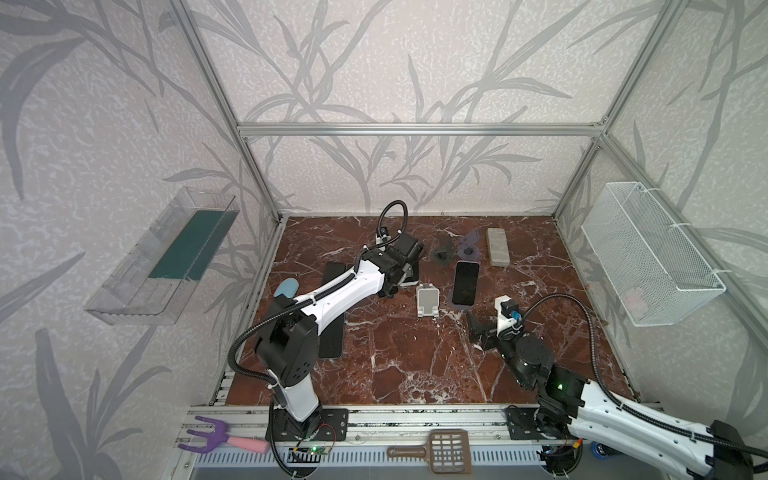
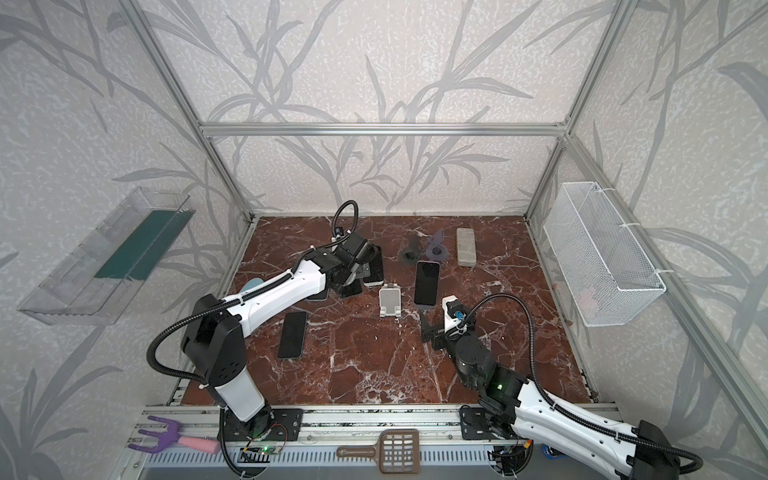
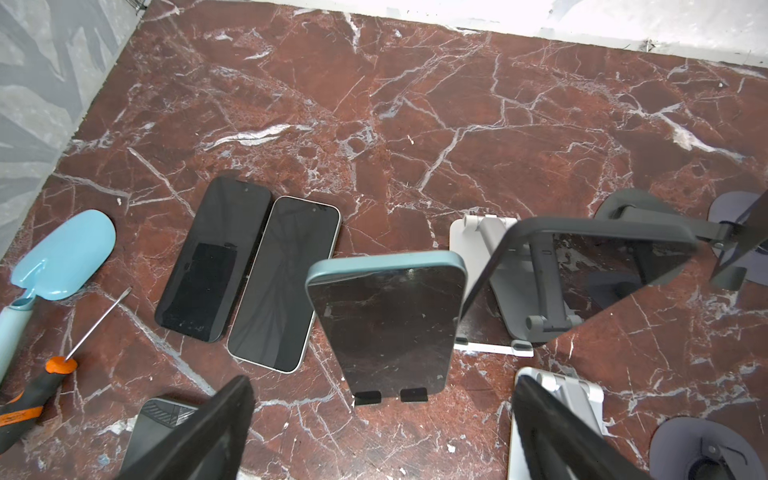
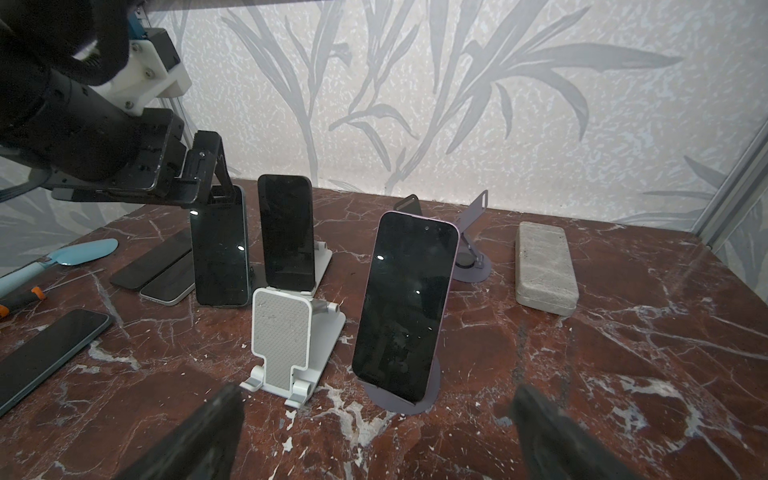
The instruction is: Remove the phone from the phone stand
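Setting: a red-brown marble tabletop [image 1: 415, 365] inside a walled cell, with two robot arms reaching in from the near edge.
Left arm: the left gripper [image 3: 382, 380] has its jaws spread wide and holds nothing. It hangs over the top of the teal-edged phone [image 3: 386, 328]. Whether a finger touches the phone cannot be told.
Phone under left arm: the teal-edged phone leans upright, screen dark, on a dark stand [image 3: 368, 397]. Two black lips catch its lower edge, left of the table's centre.
Neighbouring phone: a black phone [image 4: 286, 232] is propped on a white folding stand [image 4: 324, 262], just beside the teal-edged phone.
Right arm: the right gripper [image 4: 378, 392] has its jaws wide apart and empty. It sits low over the table, facing the purple phone [image 4: 405, 307] from nearby without touching it.
Phone before right arm: the purple phone leans back, screen dark, on a purple round stand [image 4: 432, 386] near mid-table.
Bare stand: an empty white stand [image 4: 282, 340] sits between the purple phone and the other two propped phones.
Flat phones: a black flat phone [image 3: 216, 257] lies against a silver-edged flat phone [image 3: 286, 282]. A third flat phone [image 2: 293, 334] lies nearer the left arm's base.
Tools: a blue trowel [image 3: 66, 253] and an orange-handled screwdriver [image 3: 41, 386] lie near the left wall.
Back of table: a grey stone block [image 4: 544, 266], a dark grey empty stand [image 1: 444, 253] and a purple empty stand [image 1: 469, 245].
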`<action>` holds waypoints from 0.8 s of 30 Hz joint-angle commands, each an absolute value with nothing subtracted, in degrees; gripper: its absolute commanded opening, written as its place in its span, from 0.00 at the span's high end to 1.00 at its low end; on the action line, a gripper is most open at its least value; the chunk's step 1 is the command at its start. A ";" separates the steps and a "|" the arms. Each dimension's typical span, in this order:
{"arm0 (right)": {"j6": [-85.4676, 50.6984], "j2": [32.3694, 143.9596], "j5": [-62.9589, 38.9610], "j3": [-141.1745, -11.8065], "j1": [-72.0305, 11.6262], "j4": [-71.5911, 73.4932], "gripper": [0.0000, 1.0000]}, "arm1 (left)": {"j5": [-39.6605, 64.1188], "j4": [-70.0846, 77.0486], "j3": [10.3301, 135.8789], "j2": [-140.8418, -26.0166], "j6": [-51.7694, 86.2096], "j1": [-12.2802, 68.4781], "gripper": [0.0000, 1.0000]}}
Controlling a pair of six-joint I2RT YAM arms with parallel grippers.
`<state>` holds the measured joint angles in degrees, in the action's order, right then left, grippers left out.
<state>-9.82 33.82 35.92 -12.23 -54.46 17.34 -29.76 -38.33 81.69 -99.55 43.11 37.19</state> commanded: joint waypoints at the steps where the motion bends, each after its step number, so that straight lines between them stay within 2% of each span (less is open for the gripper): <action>1: -10.02 33.83 36.04 -12.84 -54.27 18.72 0.01 | -29.22 -38.24 81.65 -100.21 43.97 36.28 0.04; 24: -10.00 34.96 35.34 -13.18 -54.31 18.71 0.01 | -26.38 -33.55 80.78 -104.01 41.76 33.84 0.10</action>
